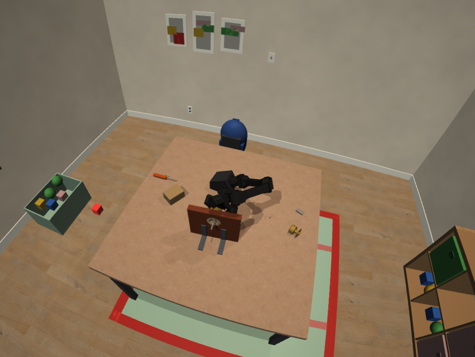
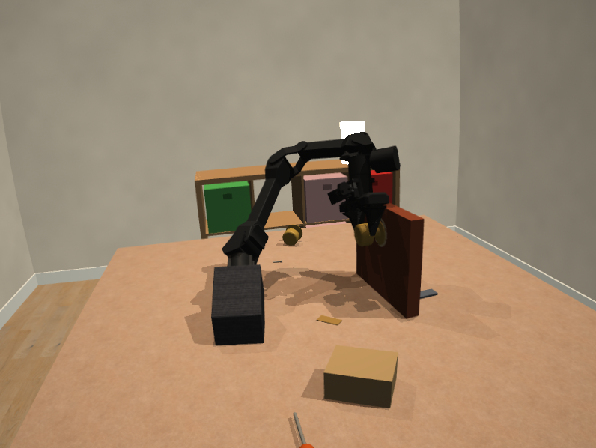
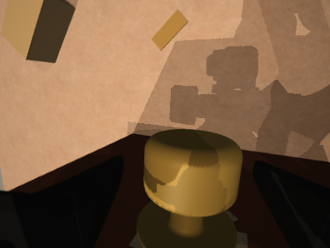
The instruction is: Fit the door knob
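The brass door knob (image 2: 365, 235) (image 3: 192, 172) sticks out of the robot-facing side of the upright dark wood board (image 2: 394, 260) (image 1: 226, 222) (image 3: 137, 146). Its round plate (image 2: 381, 234) (image 3: 150, 226) looks flat against the wood. In the top view only a sliver of the knob (image 1: 218, 208) shows above the board's top edge. The latch's metal fitting (image 1: 210, 219) shows on the board's far face. My gripper (image 2: 368, 225) (image 3: 188, 165) (image 1: 219, 206) is open, with its fingers on either side of the knob head and apart from it.
A second brass knob (image 1: 294, 229) (image 2: 291, 234) lies on the table. A cardboard box (image 1: 173, 193) (image 2: 361, 374) (image 3: 33, 25), a screwdriver (image 1: 161, 176) (image 2: 301, 431), a small tan plate (image 2: 329, 319) (image 3: 169, 29) and a grey plate (image 1: 299, 211) lie around. The robot base (image 2: 237, 304) stands behind the board.
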You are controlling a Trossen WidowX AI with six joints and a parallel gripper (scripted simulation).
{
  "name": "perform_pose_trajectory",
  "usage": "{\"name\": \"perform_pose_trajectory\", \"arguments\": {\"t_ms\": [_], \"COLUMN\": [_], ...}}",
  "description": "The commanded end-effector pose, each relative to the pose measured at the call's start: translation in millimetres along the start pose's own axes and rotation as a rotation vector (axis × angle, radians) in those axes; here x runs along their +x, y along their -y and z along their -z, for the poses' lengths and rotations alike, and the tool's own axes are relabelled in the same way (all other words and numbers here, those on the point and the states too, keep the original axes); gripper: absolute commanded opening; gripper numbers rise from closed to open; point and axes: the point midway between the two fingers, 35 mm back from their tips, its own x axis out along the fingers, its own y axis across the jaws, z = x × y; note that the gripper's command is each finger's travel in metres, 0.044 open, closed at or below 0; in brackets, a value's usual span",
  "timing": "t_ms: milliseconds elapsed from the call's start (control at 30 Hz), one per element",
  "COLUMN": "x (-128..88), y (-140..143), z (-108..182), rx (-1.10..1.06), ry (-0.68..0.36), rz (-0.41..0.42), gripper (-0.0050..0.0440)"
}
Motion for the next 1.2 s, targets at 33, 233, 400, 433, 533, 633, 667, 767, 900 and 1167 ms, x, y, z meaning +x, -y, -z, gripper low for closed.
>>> {"name": "perform_pose_trajectory", "arguments": {"t_ms": [33,233,400,433,533,633,667,767,900,1167], "x": [0.0,0.0,0.3,0.7,1.3,2.8,3.0,3.9,5.4,7.1], "y": [-0.1,-0.1,-0.1,-0.1,0.0,0.2,0.2,0.2,0.3,0.3], "z": [-0.1,-0.1,-5.5,-10.9,-17.8,-35.7,-39.5,-51.4,-71.8,-95.7], "rx": [-0.001,-0.001,-0.001,0.000,0.000,0.000,0.000,0.000,0.000,0.000], "ry": [0.000,0.000,0.000,0.000,0.000,0.000,0.000,0.000,0.000,0.000], "rz": [0.000,0.000,0.000,0.000,0.000,0.000,0.000,0.000,0.000,0.000], "gripper": [0.0440,0.0440,0.0440,0.0440,0.0440,0.0440,0.0440,0.0440,0.0440,0.0440]}}
